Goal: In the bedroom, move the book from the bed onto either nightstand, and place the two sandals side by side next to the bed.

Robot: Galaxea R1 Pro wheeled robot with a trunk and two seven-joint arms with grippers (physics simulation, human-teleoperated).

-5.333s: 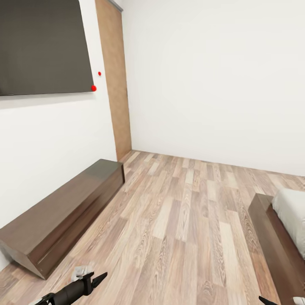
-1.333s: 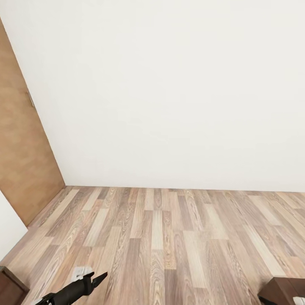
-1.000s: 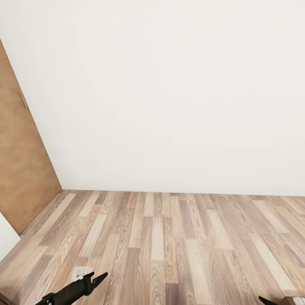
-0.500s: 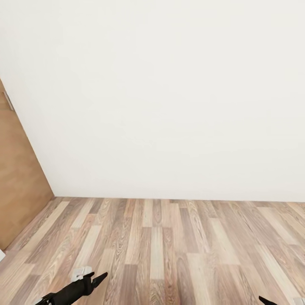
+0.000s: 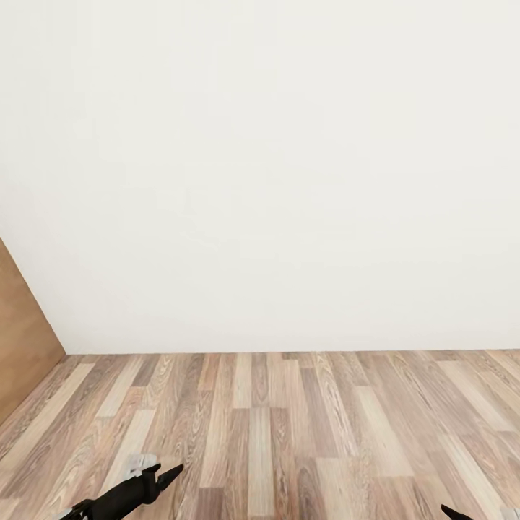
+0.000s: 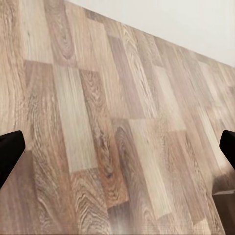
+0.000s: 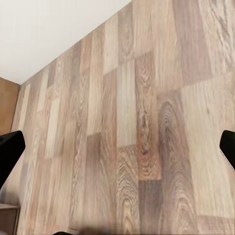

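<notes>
Here: white wall (image 5: 274, 166) | wood-plank floor (image 5: 289, 426) | brown door (image 5: 18, 339)

The head camera faced a white wall (image 5: 274, 173) at 12 o'clock, while both wrist cameras looked down closely on the same wood-plank floor (image 6: 122, 147).

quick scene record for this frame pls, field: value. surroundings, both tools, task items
room: white wall ahead, wood-plank floor below
door: brown wooden panel at the head view's left edge
left tool: open, empty, fingertips wide apart over bare floor
right tool: open, empty, over floor
left arm: dark link low in the head view
task items: none to report in these frames
phase: robot appears in transit, nothing held
</notes>
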